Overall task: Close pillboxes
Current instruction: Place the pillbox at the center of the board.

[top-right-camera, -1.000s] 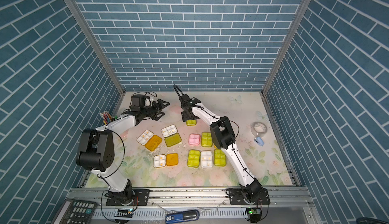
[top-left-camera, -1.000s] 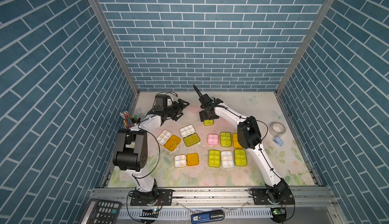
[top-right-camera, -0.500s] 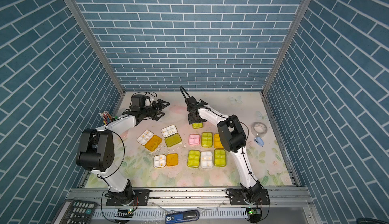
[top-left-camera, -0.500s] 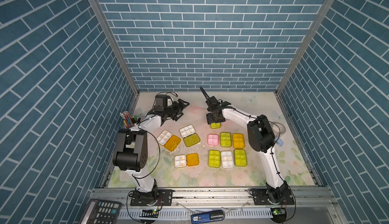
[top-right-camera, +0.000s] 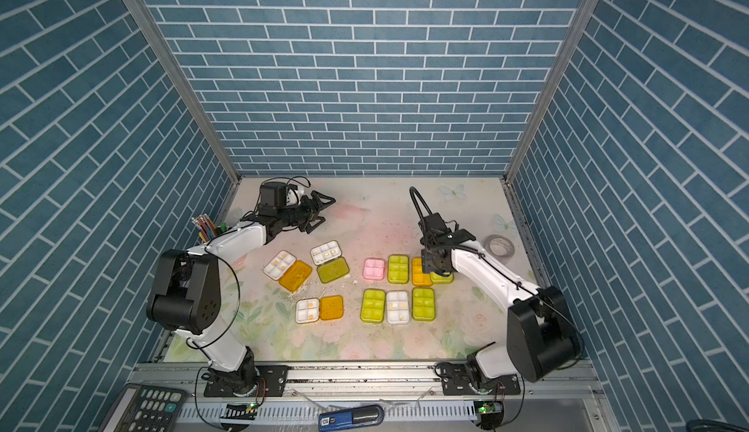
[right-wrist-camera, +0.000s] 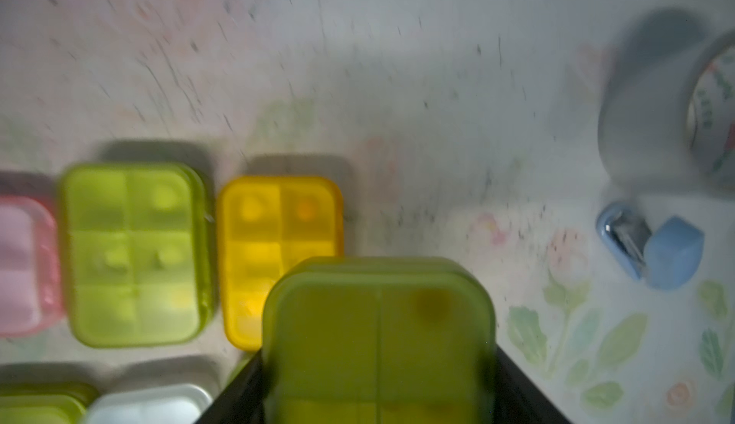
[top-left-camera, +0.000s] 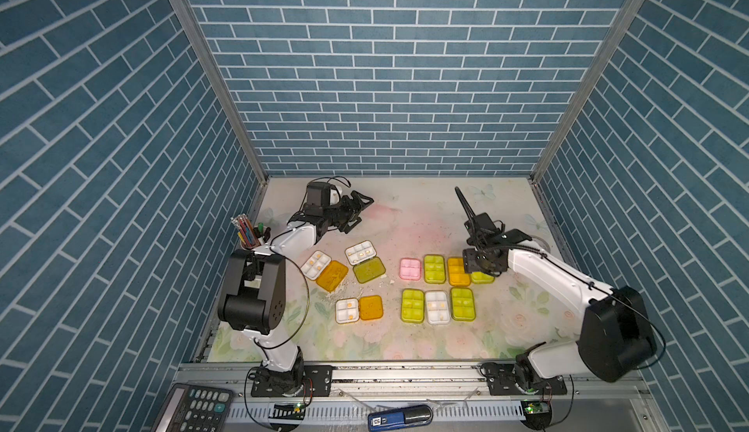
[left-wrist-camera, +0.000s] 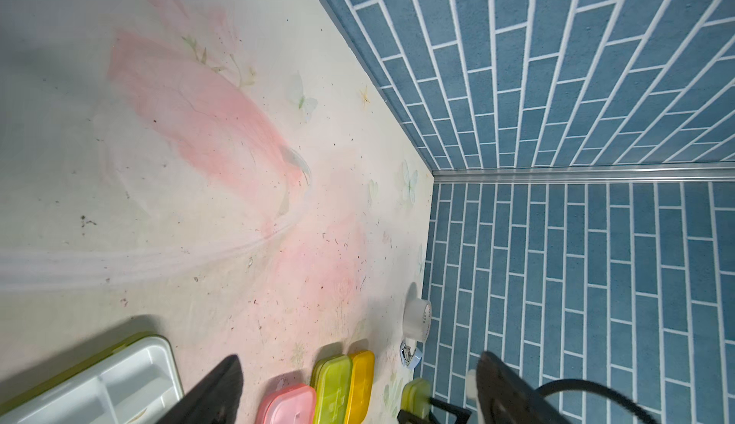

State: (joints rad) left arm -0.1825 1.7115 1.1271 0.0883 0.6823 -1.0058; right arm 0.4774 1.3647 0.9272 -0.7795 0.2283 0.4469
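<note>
My right gripper (top-left-camera: pixel 482 267) (right-wrist-camera: pixel 378 386) is shut on a closed yellow-green pillbox (top-left-camera: pixel 483 277) (top-right-camera: pixel 442 277) (right-wrist-camera: pixel 378 334), held by its two long sides at the right end of the back row, beside a closed orange pillbox (top-left-camera: pixel 457 272) (right-wrist-camera: pixel 254 251). That row also has closed green (top-left-camera: pixel 435 268) and pink (top-left-camera: pixel 410 268) pillboxes. Three closed pillboxes (top-left-camera: pixel 437 307) form the front row. Left of them lie three open pillboxes, white trays (top-left-camera: pixel 316 264) (top-left-camera: pixel 360 252) (top-left-camera: pixel 347 310) with lids flat. My left gripper (top-left-camera: pixel 358 211) (left-wrist-camera: pixel 358 390) hovers open and holds nothing at the back left.
A tape roll (top-right-camera: pixel 499 245) (right-wrist-camera: pixel 668 123) and a blue clip (right-wrist-camera: pixel 652 251) lie near the right wall. A pencil cup (top-left-camera: pixel 247 233) stands by the left wall. A black calculator (top-left-camera: pixel 192 409) and a blue device (top-left-camera: pixel 399 415) sit in front of the rail.
My right arm has swung right and toward the front, carrying the yellow-green pillbox from the back centre to the right end of the back row. The left arm has not moved.
</note>
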